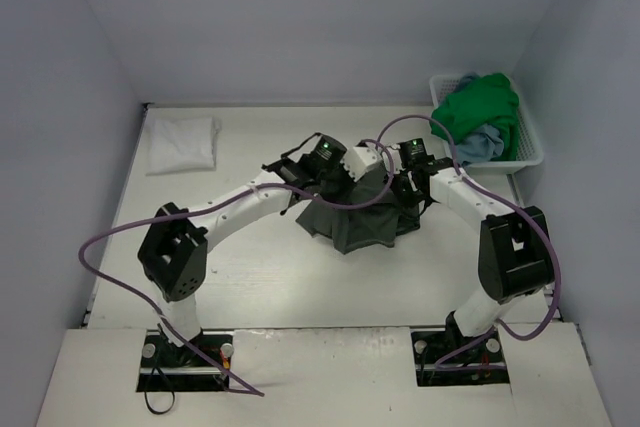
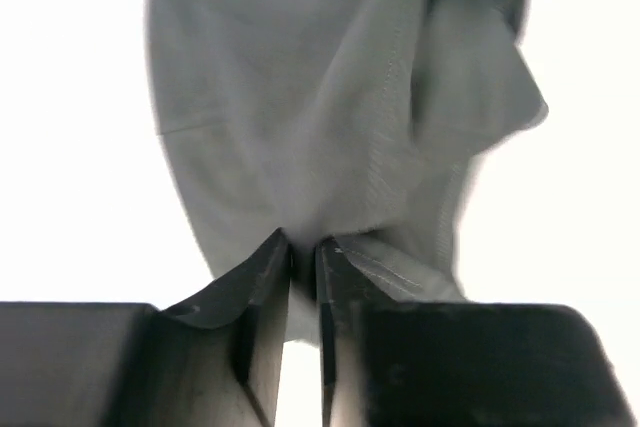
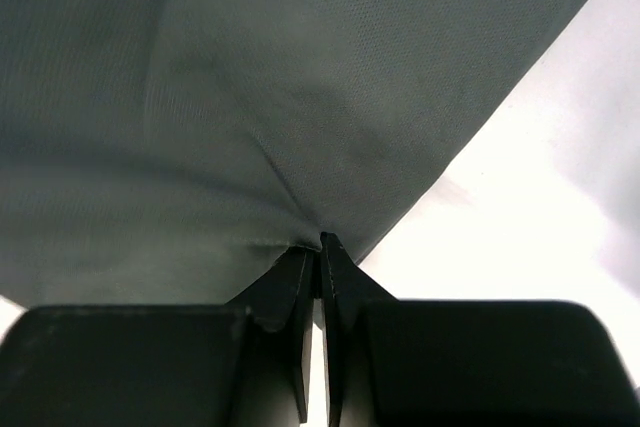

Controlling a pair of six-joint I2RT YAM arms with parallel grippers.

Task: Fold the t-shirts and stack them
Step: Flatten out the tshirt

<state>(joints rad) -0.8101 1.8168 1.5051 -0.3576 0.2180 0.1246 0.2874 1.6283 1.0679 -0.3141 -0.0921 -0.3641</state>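
While both arms reach in from the near edge of the table (image 1: pixel 250 282), the left gripper (image 2: pixel 303 244) is clamped tight on a fold of the dark olive-grey shirt (image 1: pixel 360 225), and the right gripper (image 3: pixel 320 242) pinches another edge of the same cloth. The shirt hangs bunched between them at mid-table. Farther back, a folded white shirt (image 1: pixel 182 142) lies by the far left corner. At the far right, a white basket (image 1: pixel 529 139) holds the bright green shirt (image 1: pixel 480 107) heaped over the light blue shirt (image 1: pixel 482 145).
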